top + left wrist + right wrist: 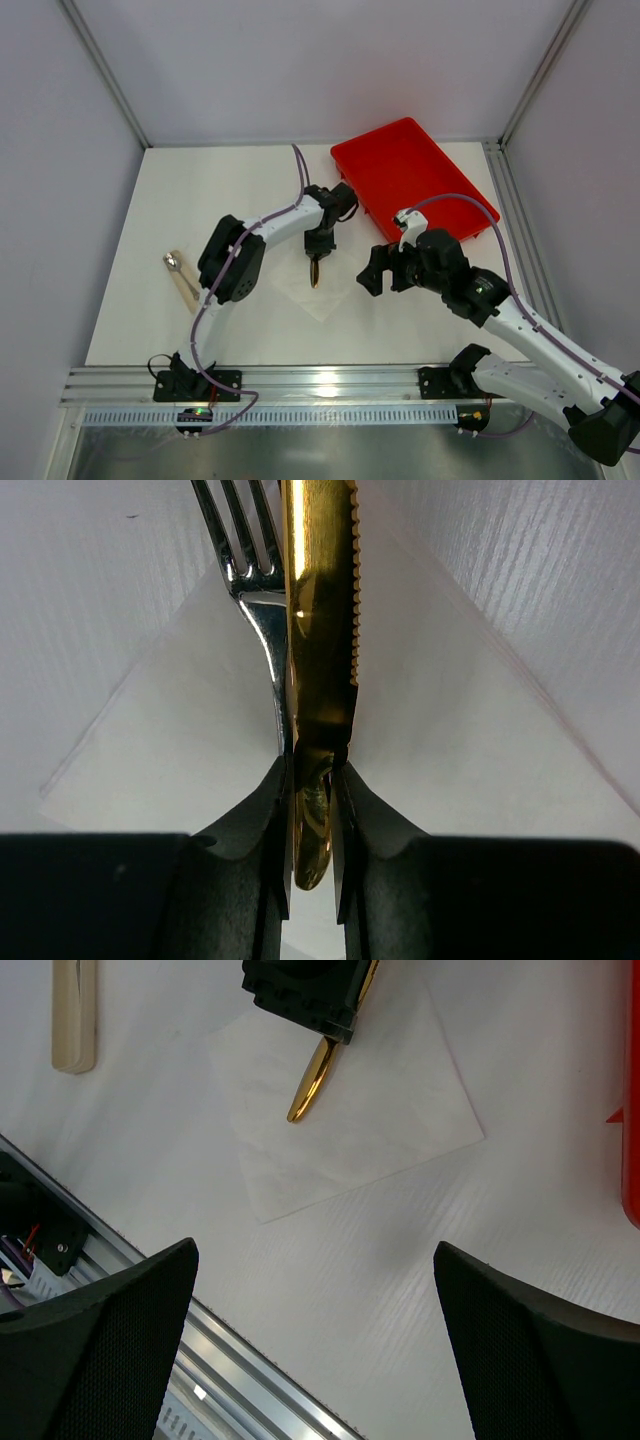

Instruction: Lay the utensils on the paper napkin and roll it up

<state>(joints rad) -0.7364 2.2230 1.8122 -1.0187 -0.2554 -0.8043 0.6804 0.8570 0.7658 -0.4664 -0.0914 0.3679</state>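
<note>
**Utensils.** A gold knife (318,630), mirror-bright with a serrated edge, is clamped between the fingers (250,820) of the left gripper (312,780). A fork (240,550) with silver tines is seen just beside it on the left. Its neck runs down to the finger tips, and whether it is gripped as well cannot be told. Both are held over the paper napkin (150,740), a thin white sheet barely distinguishable from the tabletop (80,600). Contact with the sheet cannot be judged.

A spoon (180,275), with a silver bowl and handle, is laid flat toward the left edge of the tabletop, well apart from the napkin.

**Napkin position.** It is placed mid-tabletop, turned cornerwise to the edges and somewhat nearer the near edge than the far one.

**Other items.** A red tray (412,180) is set at an angle in the far right corner. The right gripper (380,270) is held just right of the napkin, its fingers wide apart with nothing between them.

**Surface and room.** The surface is white and faintly grained. An aluminium rail (330,385) is fixed along the near edge. The cell is enclosed by plain white walls (300,60) and metal posts (105,70).

**Views compared.**
- The serration and the fork are shown only by the left wrist view.
- In the right wrist view, one rounded gold end is seen protruding from the gripper over the napkin, together with most of the sheet's outline.
- The spoon's bowl is seen only from above.
</note>
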